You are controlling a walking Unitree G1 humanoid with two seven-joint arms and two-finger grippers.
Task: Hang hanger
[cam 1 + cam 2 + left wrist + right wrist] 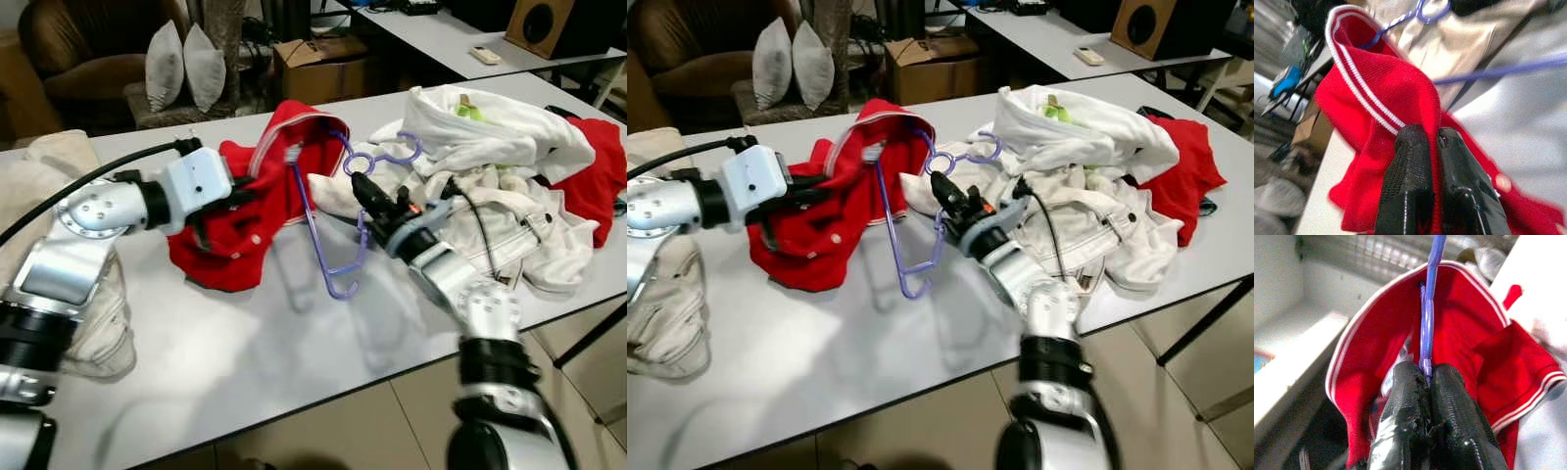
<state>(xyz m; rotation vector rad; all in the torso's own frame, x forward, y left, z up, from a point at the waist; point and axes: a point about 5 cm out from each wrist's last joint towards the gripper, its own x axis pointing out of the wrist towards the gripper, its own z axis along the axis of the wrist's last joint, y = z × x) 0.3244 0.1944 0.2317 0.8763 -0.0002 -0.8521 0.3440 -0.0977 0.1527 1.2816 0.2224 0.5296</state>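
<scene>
Nearest the camera we see our two silver arms reaching over the grey table [245, 362]. We take the red shirt [245, 220] as the landmark; it lies on the table with its white-striped collar raised into an open arch.

Left tool [227, 199]: positioned at the left side of the shirt. In the left wrist view the two black fingers [1408, 186] are clenched on a fold of the red cloth just below the striped collar band.

Right tool [361, 186]: positioned just right of the shirt. In the right wrist view its fingers [1449, 416] are pressed together on the thin purple bar of the hanger [333, 230], with the collar opening directly beyond them.

Hanger: purple plastic, held off the table just right of the shirt. One end of it reaches into the raised collar; its hook sits to the right of the collar, over the white clothes [490, 186].

The white clothes form a heap on the table to the right of the shirt. A second red garment [598, 171] lies at the far side of that heap. A beige cloth [59, 157] lies to the left of the shirt, behind the left arm.
</scene>
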